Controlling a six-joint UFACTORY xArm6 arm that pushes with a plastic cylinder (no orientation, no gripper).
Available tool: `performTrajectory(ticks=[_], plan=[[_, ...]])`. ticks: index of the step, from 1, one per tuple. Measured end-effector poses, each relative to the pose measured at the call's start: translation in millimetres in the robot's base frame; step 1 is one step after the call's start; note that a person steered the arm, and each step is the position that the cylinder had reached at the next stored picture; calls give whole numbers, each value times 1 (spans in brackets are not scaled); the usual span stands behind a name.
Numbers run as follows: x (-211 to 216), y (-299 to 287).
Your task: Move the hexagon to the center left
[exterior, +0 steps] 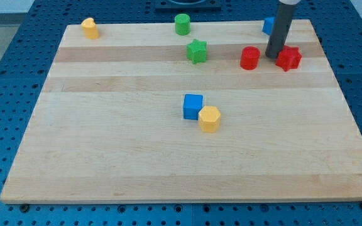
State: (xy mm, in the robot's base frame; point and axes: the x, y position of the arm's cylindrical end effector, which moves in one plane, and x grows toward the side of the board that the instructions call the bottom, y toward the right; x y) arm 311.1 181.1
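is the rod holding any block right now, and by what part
Nothing is held. My tip has no gripper; it sits between the red cylinder and the red star, far from the yellow hexagon.

You have one camera only, so no second view overlaps it. It sits above the near edge of the wooden board [105, 163] and looks down and away at a slant, taking in the whole board with the blue perforated table [5, 94] around it. The board's far edge lies close to the view's top.
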Motion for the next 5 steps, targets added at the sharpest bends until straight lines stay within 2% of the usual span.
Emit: performTrajectory(ticks=[1,4,5], plan=[[14,-12],[158,-10],[185,-50]])
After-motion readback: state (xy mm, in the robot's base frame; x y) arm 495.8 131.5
